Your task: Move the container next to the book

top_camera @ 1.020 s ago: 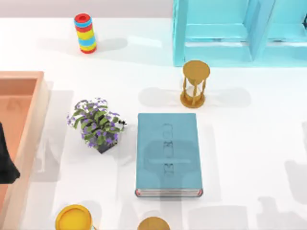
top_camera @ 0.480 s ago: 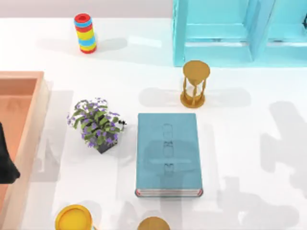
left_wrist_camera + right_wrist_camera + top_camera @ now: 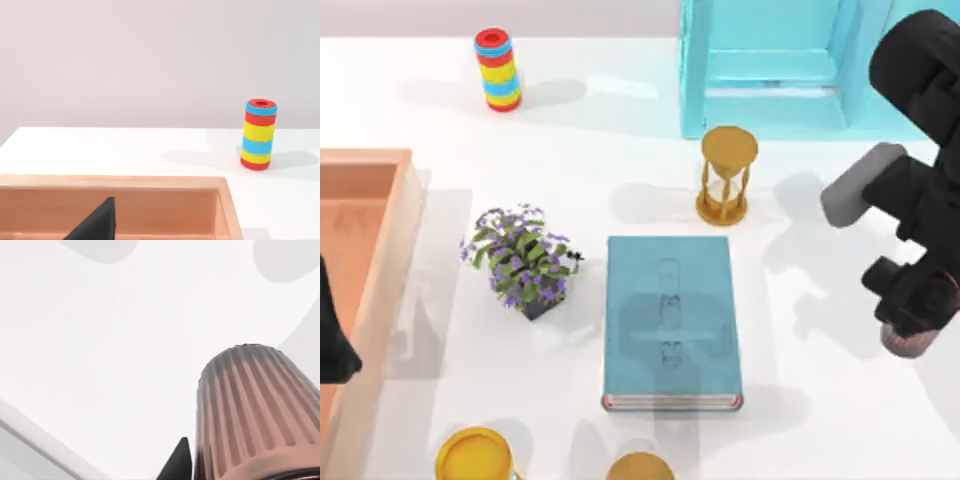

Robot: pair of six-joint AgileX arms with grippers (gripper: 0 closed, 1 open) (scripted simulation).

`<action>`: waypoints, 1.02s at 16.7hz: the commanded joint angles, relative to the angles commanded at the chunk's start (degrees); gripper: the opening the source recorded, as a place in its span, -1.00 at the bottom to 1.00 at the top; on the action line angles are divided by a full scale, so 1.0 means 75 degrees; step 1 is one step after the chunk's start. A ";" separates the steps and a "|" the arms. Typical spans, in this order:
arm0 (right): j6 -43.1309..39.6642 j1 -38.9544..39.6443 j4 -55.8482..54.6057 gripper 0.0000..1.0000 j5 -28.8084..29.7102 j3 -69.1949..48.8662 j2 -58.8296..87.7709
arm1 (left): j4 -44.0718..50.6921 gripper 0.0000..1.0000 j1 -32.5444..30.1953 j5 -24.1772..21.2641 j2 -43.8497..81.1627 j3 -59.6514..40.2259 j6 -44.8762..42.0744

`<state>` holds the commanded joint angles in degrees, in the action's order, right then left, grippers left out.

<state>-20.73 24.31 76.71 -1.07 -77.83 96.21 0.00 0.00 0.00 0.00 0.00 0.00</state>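
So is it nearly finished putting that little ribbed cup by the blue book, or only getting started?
About midway. The right gripper already holds the container over the table's right side. In hand: carrying it. The book lies at the centre, well apart from it, so setting the container down beside it is left. The left arm sits parked over the tray.

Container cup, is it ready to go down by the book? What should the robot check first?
1. The container held in the right gripper jaws: ok.
2. Container beside the book: not ok, it is apart, toward the table's right.
3. Bare table right of the book: ok.
4. Hourglass out of the path: ok.
5. Height of the container above the table: cannot tell.
6. Left gripper parked over the tray: ok.
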 joint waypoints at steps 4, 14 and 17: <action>0.3208 0.0528 0.0354 -1.00 -0.0126 -0.1315 0.1028 | 0.0000 1.00 0.0000 0.0000 0.0000 0.0000 0.0000; 0.6758 0.0636 0.0351 -1.00 -0.0238 -0.2767 0.1788 | 0.0000 1.00 0.0000 0.0000 0.0000 0.0000 0.0000; 0.6761 0.0629 0.0350 -1.00 -0.0243 -0.2742 0.1757 | 0.0000 1.00 0.0000 0.0000 0.0000 0.0000 0.0000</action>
<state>29.98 29.03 79.33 -2.89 -98.39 109.38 0.00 0.00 0.00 0.00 0.00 0.00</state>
